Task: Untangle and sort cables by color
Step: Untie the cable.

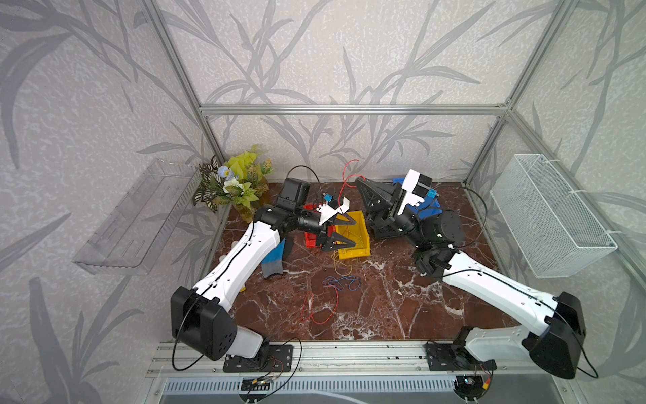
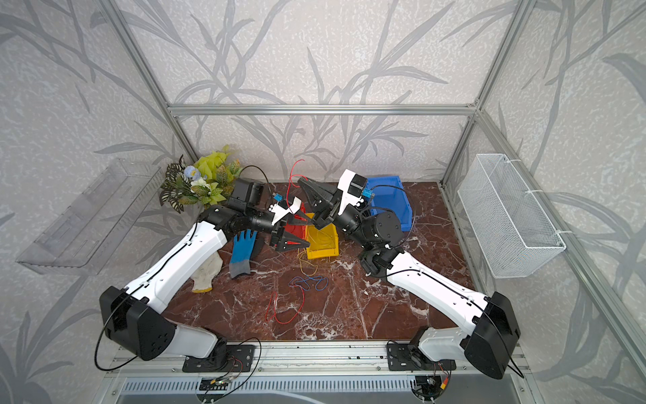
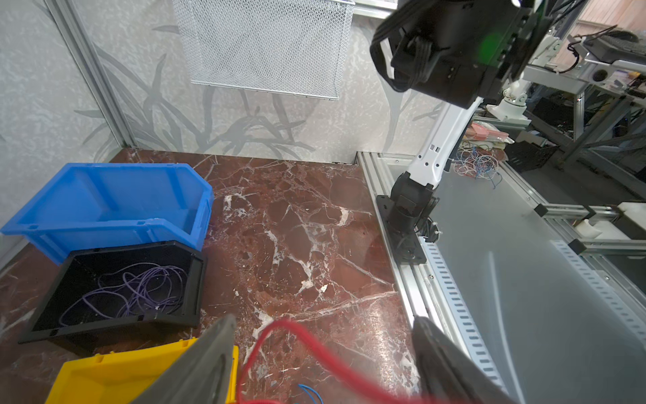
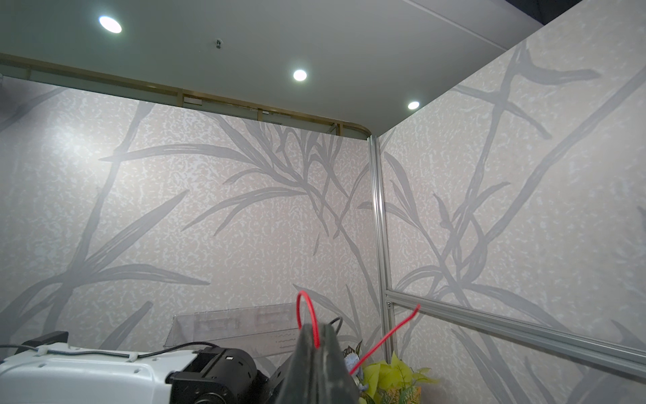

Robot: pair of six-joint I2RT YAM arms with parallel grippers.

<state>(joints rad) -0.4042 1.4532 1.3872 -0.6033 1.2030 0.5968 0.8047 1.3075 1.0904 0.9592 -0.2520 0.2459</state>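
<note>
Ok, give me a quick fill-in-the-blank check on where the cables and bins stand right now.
1. The right gripper has its jaws ___ on the red cable.
2. The black bin holds ___ cables.
3. The blue cable lies loose on the ___.
Missing words: shut, purple, table.

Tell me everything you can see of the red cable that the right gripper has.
The red cable is a thin, flexible wire that looks plastic-coated. The right gripper is shut on it, held up off the table: a small loop arches over its tips and one free end pokes up beside them. In both top views the cable hangs down towards the left gripper, whose open jaws straddle a blurred red strand, probably the same cable; contact there is unclear.
</note>
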